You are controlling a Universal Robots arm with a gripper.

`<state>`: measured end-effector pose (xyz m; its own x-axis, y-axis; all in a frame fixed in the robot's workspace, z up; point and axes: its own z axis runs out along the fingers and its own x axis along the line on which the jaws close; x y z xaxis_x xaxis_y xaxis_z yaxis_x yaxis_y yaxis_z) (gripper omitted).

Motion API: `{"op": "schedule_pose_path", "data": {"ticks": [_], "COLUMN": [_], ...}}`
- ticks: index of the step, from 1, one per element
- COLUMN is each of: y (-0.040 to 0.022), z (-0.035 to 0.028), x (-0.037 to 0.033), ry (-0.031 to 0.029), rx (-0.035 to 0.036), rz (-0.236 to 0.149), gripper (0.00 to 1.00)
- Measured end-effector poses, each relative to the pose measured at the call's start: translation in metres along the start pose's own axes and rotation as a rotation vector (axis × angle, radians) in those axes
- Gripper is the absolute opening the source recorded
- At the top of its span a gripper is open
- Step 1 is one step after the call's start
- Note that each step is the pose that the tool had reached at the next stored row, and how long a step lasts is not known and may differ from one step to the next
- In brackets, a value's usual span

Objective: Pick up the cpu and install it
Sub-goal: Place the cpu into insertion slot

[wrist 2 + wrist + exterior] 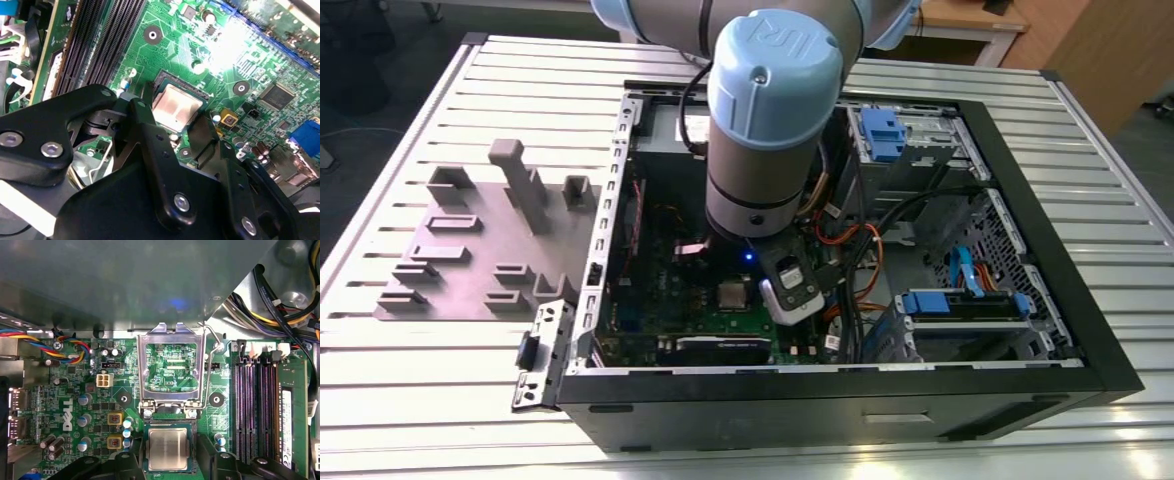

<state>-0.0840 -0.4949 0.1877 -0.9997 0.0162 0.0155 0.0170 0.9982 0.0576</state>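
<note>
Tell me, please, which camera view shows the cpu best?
The first wrist view: the cpu lies square-on, its whole metal top plain. The second wrist view shows the cpu slanted; the exterior view shows the cpu as a small patch.

In the second wrist view, white glare washes out the board (227,42) just beyond my gripper (172,119); in the first I see the case wall (100,285) dim, with a faint blue glow (175,304).

Slatted metal table (427,400), wooden furniture (1094,60) behind, dark floor (360,120)
</note>
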Motion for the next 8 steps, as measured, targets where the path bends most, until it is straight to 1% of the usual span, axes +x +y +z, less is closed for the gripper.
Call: {"op": "schedule_pose_path", "data": {"ticks": [8], "y": [0.0000], "z": [0.0001], "x": [-0.0011], "ry": [0.0002], "rx": [0.0003], "rz": [0.000], "gripper": [0.55]}}
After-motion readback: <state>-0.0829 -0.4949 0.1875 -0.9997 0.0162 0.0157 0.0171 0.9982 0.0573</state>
